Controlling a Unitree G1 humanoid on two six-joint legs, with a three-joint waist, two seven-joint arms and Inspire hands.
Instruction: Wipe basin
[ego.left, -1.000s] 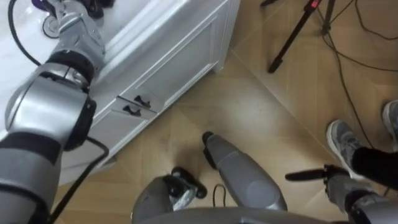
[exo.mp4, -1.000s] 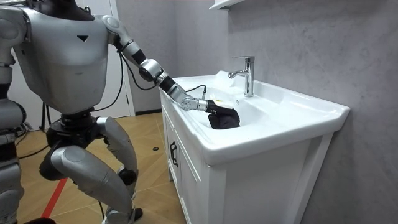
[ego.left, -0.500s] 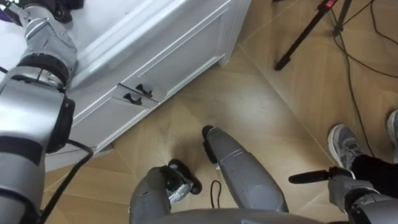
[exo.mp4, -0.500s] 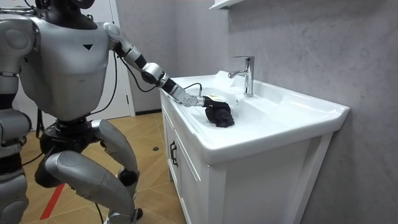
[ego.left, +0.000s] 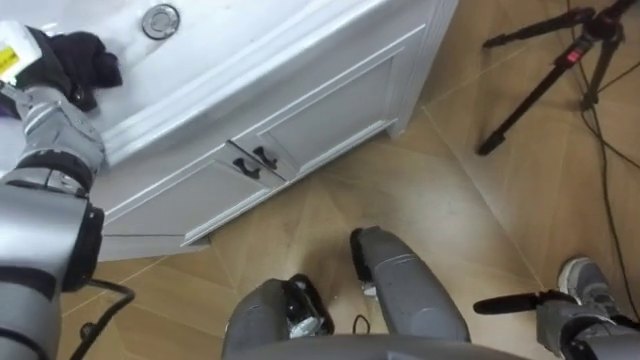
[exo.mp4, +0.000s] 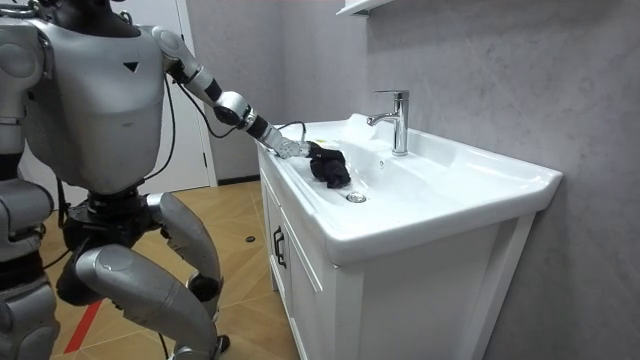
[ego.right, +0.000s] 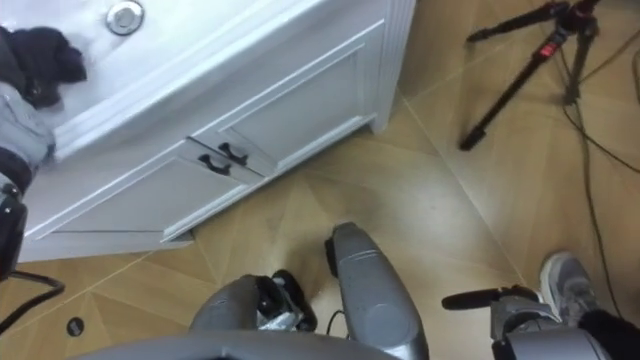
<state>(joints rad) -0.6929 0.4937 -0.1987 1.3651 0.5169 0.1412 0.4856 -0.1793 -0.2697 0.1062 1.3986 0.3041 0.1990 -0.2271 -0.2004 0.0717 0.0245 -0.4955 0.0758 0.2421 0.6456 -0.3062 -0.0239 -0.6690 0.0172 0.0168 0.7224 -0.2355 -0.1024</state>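
Observation:
A black cloth (ego.left: 85, 55) (exo.mp4: 328, 165) (ego.right: 40, 55) lies bunched in the white basin (exo.mp4: 430, 190), near its rim on the room view's left. My left hand (ego.left: 40, 75) (exo.mp4: 283, 147) reaches in over that rim, and its fingers are curled into the cloth. The round metal drain (ego.left: 160, 18) (exo.mp4: 356, 198) sits bare just beside the cloth. My right hand (ego.left: 510, 300) (ego.right: 475, 297) hangs low by my side over the floor with straight fingers and holds nothing. I stand with bent knees beside the vanity.
A chrome faucet (exo.mp4: 397, 120) rises at the back of the basin. The white cabinet (ego.left: 300, 130) below has doors with black handles (ego.left: 255, 160). A tripod (ego.left: 540, 70) stands on the wooden floor, and a person's shoe (ego.left: 585, 285) is close to my right hand.
My left hand has pulled the cloth from the middle of the basin back toward the rim on the room view's left, uncovering the drain. The eye view has shifted.

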